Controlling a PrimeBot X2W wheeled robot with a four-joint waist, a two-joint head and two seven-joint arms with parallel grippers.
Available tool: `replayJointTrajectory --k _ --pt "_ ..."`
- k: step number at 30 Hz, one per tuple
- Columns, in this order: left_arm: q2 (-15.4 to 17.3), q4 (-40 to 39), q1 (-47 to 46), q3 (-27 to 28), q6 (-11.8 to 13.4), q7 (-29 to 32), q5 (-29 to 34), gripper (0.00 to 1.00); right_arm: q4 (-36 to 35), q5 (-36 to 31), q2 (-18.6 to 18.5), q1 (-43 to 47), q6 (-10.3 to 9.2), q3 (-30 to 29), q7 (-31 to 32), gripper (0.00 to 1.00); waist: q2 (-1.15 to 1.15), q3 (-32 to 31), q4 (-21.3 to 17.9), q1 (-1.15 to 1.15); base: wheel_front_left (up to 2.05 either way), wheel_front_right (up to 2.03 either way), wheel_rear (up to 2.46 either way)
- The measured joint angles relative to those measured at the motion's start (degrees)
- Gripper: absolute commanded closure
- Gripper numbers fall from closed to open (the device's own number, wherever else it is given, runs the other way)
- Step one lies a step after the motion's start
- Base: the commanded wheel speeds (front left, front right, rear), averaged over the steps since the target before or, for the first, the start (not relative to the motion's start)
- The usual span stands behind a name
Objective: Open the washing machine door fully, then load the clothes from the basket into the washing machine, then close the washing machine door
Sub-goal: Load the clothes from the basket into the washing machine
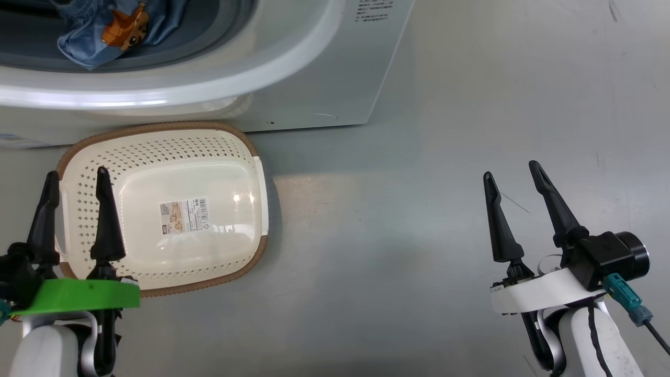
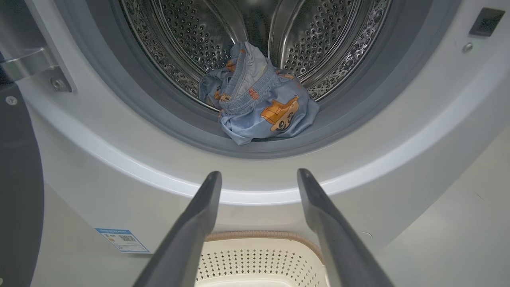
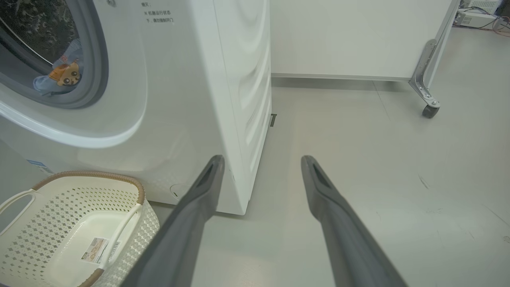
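The cream basket [image 1: 246, 157] stands on the floor before the washing machine [image 1: 324, 68], with just a barcode sticker [image 1: 184, 215] inside. Light blue clothes [image 2: 259, 107] with orange figures lie at the drum's mouth, against the grey gasket [image 2: 159, 119]; they also show in the head view [image 1: 112, 29] and the right wrist view [image 3: 59, 75]. The door's dark rim [image 2: 16, 191] stands swung aside at the left, by its metal hinge [image 2: 36, 65]. My left gripper [image 1: 77, 178] is open above the basket's left side. My right gripper [image 1: 513, 170] is open over bare floor at the right.
Grey floor [image 1: 419, 209] spreads to the right of the machine. A white panel on a metal leg with a caster wheel [image 3: 429, 111] stands beyond. A blue label [image 2: 121, 240] sits low on the machine's front.
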Motion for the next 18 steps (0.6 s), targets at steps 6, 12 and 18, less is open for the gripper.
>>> replayJointTrajectory --k 6,12,18 --pt "2.9 -1.1 -1.7 0.3 0.0 1.7 1.4 0.0 0.0 0.0 0.0 0.0 0.41 0.9 0.0 0.0 0.0 -0.2 -1.7 0.0 0.0 0.0 0.0" --pt "5.5 -0.6 -6.6 0.3 0.0 5.4 2.4 0.0 0.0 0.0 0.1 -0.1 0.42 1.6 0.0 0.0 0.0 0.5 -3.4 0.0 0.0 0.0 0.0" --pt "6.8 1.7 -13.2 0.0 0.1 9.0 3.0 0.0 -0.1 0.2 0.1 -0.4 0.42 2.6 0.0 0.0 0.0 1.7 -5.0 0.0 0.0 0.0 0.0"
